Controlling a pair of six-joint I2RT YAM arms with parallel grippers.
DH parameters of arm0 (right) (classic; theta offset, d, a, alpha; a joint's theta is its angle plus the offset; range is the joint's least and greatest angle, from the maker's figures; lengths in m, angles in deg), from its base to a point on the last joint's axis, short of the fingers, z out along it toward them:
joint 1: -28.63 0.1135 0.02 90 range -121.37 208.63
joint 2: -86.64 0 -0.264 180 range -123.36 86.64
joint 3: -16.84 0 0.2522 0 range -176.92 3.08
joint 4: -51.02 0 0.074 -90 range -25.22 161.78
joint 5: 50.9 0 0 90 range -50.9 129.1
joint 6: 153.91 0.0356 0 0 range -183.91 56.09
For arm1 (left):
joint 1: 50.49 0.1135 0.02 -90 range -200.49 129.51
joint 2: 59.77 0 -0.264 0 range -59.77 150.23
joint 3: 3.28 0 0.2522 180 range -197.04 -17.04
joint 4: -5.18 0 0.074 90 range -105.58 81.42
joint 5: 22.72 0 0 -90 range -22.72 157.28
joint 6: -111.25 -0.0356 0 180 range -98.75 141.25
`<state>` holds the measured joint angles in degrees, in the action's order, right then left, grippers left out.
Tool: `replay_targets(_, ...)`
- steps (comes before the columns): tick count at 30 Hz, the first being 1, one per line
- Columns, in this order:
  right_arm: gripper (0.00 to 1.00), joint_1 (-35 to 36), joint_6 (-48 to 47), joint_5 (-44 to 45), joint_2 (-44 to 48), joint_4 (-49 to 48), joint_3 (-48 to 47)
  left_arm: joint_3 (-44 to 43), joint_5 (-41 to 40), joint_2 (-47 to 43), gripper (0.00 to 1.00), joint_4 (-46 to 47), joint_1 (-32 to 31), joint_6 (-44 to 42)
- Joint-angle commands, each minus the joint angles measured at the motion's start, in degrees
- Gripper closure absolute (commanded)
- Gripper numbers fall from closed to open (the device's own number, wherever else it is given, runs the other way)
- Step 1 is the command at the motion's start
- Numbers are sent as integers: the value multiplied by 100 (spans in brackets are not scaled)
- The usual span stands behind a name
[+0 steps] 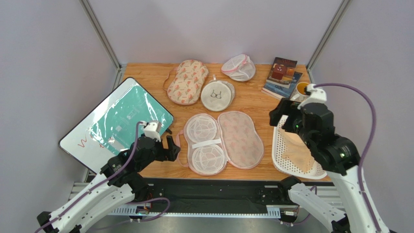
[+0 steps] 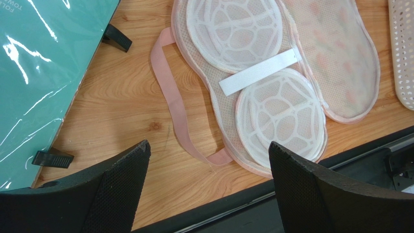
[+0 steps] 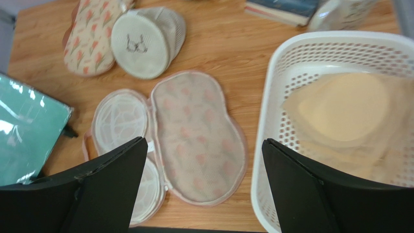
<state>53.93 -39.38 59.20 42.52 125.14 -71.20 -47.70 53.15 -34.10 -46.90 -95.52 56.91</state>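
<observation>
Mesh wash bag (image 1: pixel 221 142) lies flat and open in the middle of the table, so its two round cups show. My left gripper (image 1: pixel 172 147) hangs wide and empty by its pink strap (image 2: pixel 177 111). My right gripper (image 1: pixel 283 114) (wide and empty too) hangs over the white basket (image 1: pixel 278 145), which keeps a tan bra (image 1: pixel 297 151). The green board (image 1: pixel 127 116) reads "FOL" and "TOW", cut off.
</observation>
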Motion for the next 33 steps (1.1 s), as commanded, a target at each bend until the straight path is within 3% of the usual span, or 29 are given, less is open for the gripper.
replay_targets(1, 7, -8, -37, -1921, -492, -1155, 877, 7, -37, 34, 4, 97, -32, -86)
replay_targets(7, 7, -7, 60, -2019, -1036, -1580, 1548, 7, -55, 87, 4, 106, -32, -85)
replay_targets(18, 13, -42, -273, -1210, -3084, -1957, 1496, 16, -20, 17, 4, 106, -40, -77)
replay_targets(21, 18, -191, -379, -1280, -3550, -2080, 1329, 16, -28, 34, 4, 106, -49, -94)
replay_targets(26, 37, -622, -607, -1719, -4278, -2362, 1179, 24, -37, 17, 4, 106, -67, -85)
replay_targets(33, 43, -851, -924, -1834, -5255, -2555, 924, 42, -37, 35, 4, 132, -67, -94)
